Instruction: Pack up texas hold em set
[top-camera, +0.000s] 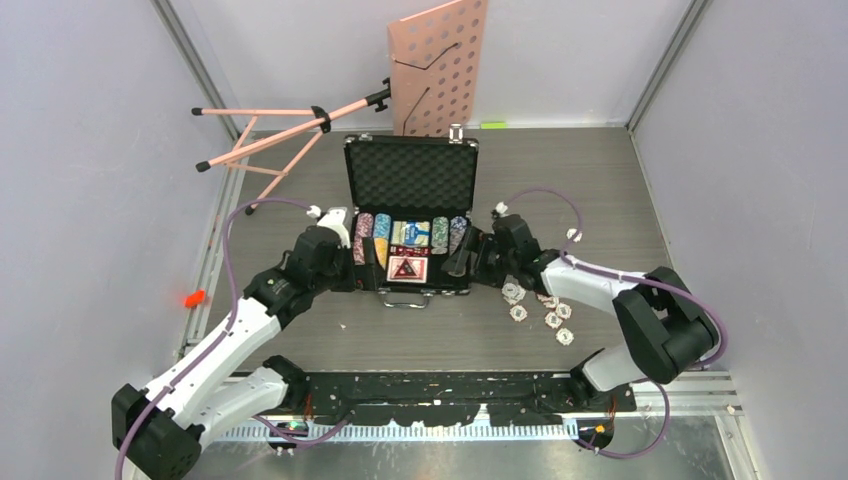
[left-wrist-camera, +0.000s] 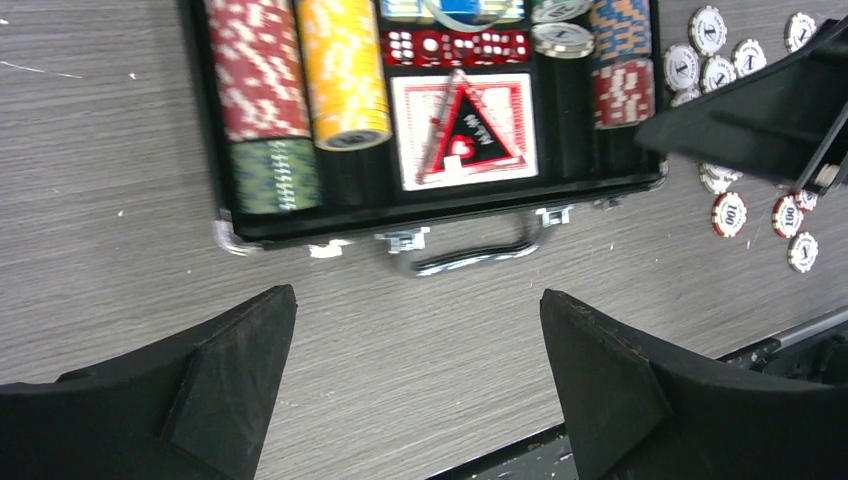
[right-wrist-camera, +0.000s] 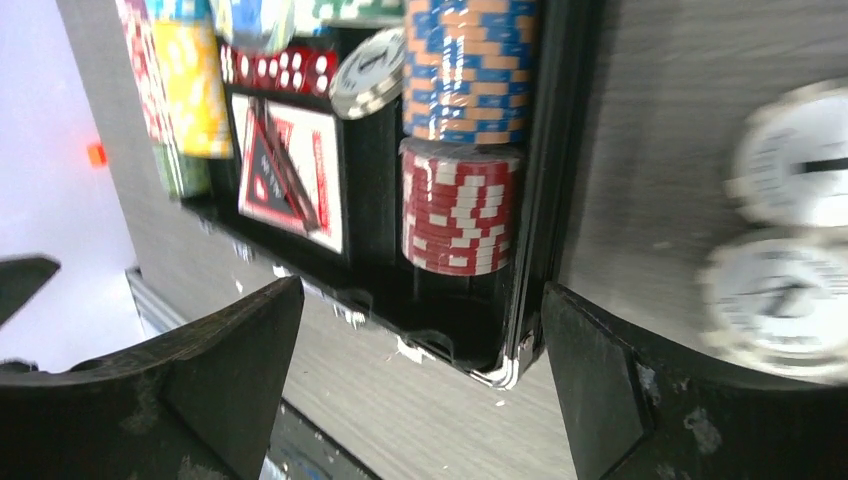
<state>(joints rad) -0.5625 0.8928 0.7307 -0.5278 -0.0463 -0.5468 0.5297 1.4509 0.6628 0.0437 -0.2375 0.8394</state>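
You have a black case (top-camera: 411, 175) with silver edging and dark dimpled foam, on a grey wood-grain worktop (top-camera: 580, 200). Inside, the red stack (left-wrist-camera: 255, 70) carries white stripes, with a yellow-orange stack (left-wrist-camera: 342, 70) beside it and a mottled green stack (left-wrist-camera: 275, 175) below. The dice (left-wrist-camera: 458, 46) are red with white pips. The card deck (left-wrist-camera: 463, 130) shows a red-and-black triangle on white. Loose chips (top-camera: 540, 310) toward the worktop's right edge are white, some red-rimmed. The music stand (top-camera: 437, 65) at the far edge is pink and dotted with holes.
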